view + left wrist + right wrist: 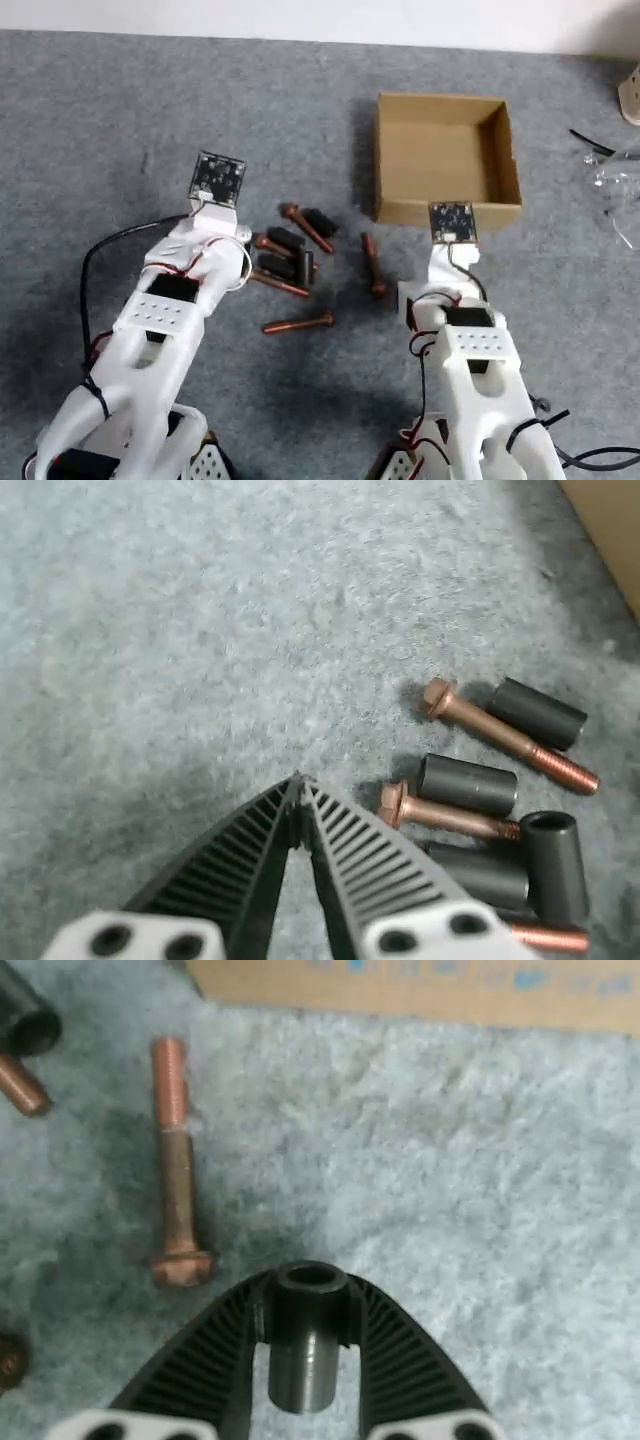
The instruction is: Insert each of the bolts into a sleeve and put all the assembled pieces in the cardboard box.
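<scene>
Your right end effector (305, 1295) pinches a black sleeve (303, 1350) between its fingers, near the front wall of the cardboard box (447, 212). One bolt (177, 1160) lies just beside it. Your left end effector (300, 785) is pressed together, beside the loose bolts (505, 735) and other sleeves (467, 784) on the grey tabletop (100, 120).

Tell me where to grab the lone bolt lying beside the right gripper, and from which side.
Take the bolt on its shank near the flanged head, coming straight down with jaws across its length. It lies flat with bare carpet either side; this leaves the threaded end free for the sleeve.
</scene>
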Tool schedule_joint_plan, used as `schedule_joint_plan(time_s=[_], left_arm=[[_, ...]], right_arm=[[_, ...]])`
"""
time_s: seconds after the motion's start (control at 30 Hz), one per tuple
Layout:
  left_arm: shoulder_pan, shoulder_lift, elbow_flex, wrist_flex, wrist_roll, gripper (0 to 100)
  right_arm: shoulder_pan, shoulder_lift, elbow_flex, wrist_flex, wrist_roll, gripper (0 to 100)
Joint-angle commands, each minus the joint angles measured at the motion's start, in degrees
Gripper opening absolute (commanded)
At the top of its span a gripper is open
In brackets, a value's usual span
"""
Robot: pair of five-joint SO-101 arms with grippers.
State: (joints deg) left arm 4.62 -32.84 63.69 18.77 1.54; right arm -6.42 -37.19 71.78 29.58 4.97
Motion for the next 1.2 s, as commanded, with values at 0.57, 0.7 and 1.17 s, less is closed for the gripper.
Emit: schedule_joint_plan(time_s=[0.57, 0.7, 1.17], left_arm=[[2.24, 35.91, -52.53, 55.03, 29.19, 2], [3.21, 36.26, -51.12, 53.98, 30.07, 2], [5.14, 36.18, -42.59, 48.53, 36.22, 2]], right_arm=[[-0.22, -1.63, 2.15, -5.41, 1.05, 0.4], [-0.22, -1.63, 2.15, -5.41, 1.05, 0.4], [-0.22, -1.63, 2.07, -5.41, 1.05, 0.4]])
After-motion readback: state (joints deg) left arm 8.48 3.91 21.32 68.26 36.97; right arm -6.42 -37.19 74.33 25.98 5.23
